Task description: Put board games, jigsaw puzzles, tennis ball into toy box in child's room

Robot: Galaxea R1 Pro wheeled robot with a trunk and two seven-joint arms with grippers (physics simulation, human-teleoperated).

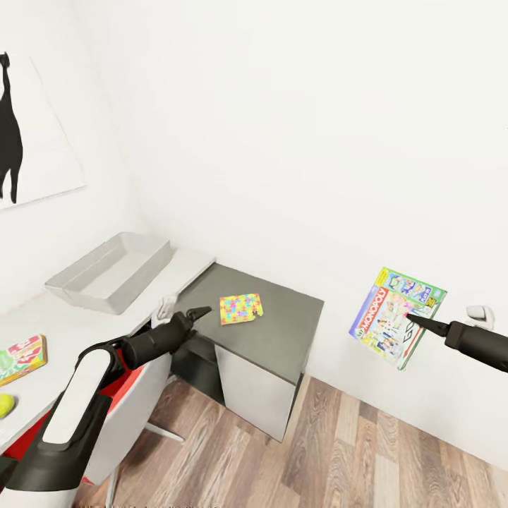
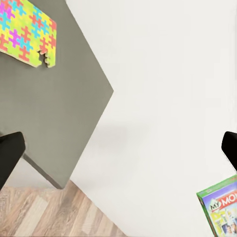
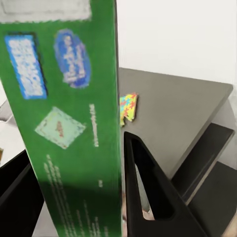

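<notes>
Right gripper point(image 1: 416, 322) clamped on Monopoly board game point(image 1: 392, 319), left gripper point(image 1: 200, 312) spread, empty

A child's bedroom: wood floor, cat picture point(image 1: 10, 130), jigsaw puzzle point(image 1: 240, 308) on a low cabinet point(image 1: 282, 331).

Head view: "MONOPOLY" in white on a red band, on the flat green-edged printed cardboard board game box point(image 1: 395, 326).
Left wrist view: same box point(image 2: 220, 211) shows "MY MO…", cut off.
Right wrist view: print on its green edge point(image 3: 69, 123) is blurred, unreadable.
</notes>
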